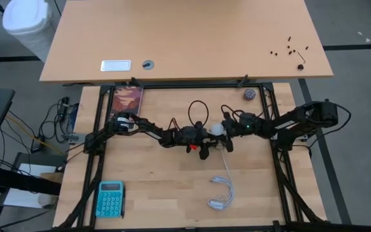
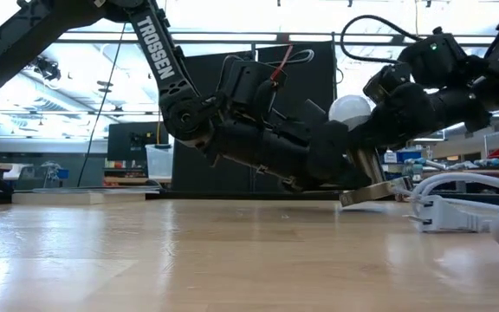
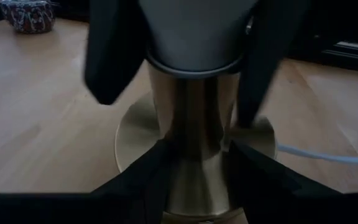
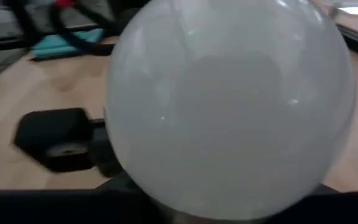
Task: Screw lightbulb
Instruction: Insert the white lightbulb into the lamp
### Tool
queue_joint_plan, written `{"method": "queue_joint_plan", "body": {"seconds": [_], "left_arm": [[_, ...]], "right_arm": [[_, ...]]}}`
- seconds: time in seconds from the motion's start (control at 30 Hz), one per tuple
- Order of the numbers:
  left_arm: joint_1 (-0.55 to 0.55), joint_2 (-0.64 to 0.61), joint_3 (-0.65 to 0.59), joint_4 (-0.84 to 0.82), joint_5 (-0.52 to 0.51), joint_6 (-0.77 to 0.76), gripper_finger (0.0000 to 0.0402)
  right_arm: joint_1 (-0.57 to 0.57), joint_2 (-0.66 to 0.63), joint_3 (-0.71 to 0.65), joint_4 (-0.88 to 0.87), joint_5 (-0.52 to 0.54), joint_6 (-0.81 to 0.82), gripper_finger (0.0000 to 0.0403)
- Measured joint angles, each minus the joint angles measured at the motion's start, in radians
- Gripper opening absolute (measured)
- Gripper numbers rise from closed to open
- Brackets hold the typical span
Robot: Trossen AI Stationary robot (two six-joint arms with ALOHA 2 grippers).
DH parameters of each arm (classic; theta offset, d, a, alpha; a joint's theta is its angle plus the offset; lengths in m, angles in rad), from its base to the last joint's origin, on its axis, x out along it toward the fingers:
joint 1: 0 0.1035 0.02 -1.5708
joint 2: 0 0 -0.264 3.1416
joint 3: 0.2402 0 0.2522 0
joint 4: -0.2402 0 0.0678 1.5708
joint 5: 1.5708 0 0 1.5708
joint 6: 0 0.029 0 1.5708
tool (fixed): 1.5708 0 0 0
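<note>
- The lightbulb's screw base is hidden; only its white dome shows, at mid-desk between the two arms.
- Left hand is closed on the brass socket's stem, the round foot showing behind.
- Right hand sits at the dome; its fingers appear to clasp the bulb.
- The high view shows the teal calculator and white cable.

Lightbulb between both arms' tools, calculator front-left.
</note>
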State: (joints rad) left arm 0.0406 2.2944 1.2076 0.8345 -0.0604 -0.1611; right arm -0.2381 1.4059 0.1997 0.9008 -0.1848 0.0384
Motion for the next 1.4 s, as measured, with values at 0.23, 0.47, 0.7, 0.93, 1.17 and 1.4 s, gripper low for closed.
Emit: {"method": "queue_joint_plan", "body": {"seconds": [0.23,0.47,0.7,0.93,1.17,1.4], "left_arm": [[0.000,0.001,0.000,0.001,-0.014,0.000,0.0172],[-0.002,0.002,0.000,0.017,-0.012,0.000,0.0172],[-0.003,0.003,-0.001,0.107,-0.004,0.054,0.0177],[-0.003,0.004,-0.001,0.184,-0.002,0.034,0.0208],[-0.002,0.003,0.000,0.202,0.021,0.035,0.0214],[-0.003,0.003,0.001,0.126,0.009,0.030,0.0214]], "right_arm": [[0.129,0.000,0.000,-0.013,0.338,0.097,0.0170],[0.178,0.000,0.000,0.001,0.382,0.138,0.0180],[0.165,-0.001,0.000,0.062,0.238,0.090,0.0174],[0.119,-0.002,0.002,0.074,0.081,0.100,0.0190],[0.066,-0.002,0.002,0.073,-0.054,0.114,0.0240],[0.033,-0.001,0.001,0.038,-0.066,0.098,0.0298]]}}
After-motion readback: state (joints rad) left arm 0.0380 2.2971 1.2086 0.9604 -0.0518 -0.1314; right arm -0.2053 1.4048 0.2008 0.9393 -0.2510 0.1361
